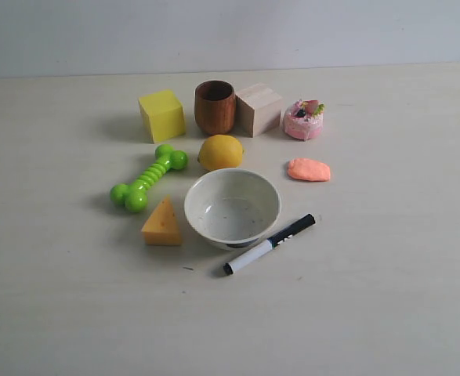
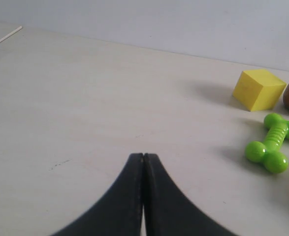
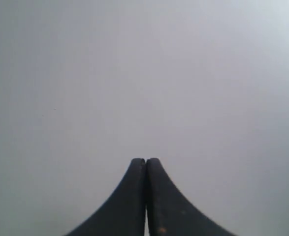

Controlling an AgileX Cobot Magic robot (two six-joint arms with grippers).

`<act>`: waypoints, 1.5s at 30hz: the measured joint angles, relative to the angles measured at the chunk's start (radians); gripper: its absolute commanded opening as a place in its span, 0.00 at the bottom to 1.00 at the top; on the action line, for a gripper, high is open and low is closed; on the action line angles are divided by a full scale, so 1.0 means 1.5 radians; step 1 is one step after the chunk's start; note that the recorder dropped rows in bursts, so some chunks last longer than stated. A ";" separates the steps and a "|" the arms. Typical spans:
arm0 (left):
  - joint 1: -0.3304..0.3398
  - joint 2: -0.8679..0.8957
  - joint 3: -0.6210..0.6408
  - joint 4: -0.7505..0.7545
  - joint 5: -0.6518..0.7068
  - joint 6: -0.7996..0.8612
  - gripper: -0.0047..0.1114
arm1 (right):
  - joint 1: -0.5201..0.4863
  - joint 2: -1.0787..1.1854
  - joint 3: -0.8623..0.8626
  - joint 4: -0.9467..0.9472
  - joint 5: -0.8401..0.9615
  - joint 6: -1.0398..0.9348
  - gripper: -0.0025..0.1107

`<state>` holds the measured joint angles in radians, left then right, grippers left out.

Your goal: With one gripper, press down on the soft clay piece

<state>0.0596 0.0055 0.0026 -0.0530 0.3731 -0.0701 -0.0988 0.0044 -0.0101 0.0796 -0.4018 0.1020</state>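
The soft clay piece [image 1: 309, 170], a flat salmon-orange blob, lies on the table right of the lemon [image 1: 220, 152] and in front of the pink toy cake [image 1: 304, 119]. Neither gripper shows in the exterior view. In the left wrist view my left gripper [image 2: 143, 155] is shut with nothing in it, over bare table well away from the clay. My right gripper [image 3: 145, 160] is shut too, empty, facing a plain grey surface. No clay appears in either wrist view.
A white bowl [image 1: 233, 207] sits mid-table with a marker [image 1: 269, 244] before it. Around it stand an orange cheese wedge [image 1: 162, 222], a green dumbbell toy [image 1: 147, 178] [image 2: 272, 143], a yellow cube [image 1: 161, 115] [image 2: 258, 89], a wooden cup [image 1: 215, 107] and a wooden block [image 1: 258, 109].
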 measured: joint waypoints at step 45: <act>0.000 0.000 0.000 0.000 0.000 0.000 0.04 | 0.129 0.611 -0.505 0.189 0.423 -0.046 0.02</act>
<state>0.0596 0.0055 0.0026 -0.0530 0.3731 -0.0701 0.0949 0.9213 -0.7678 0.3635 0.2332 0.0325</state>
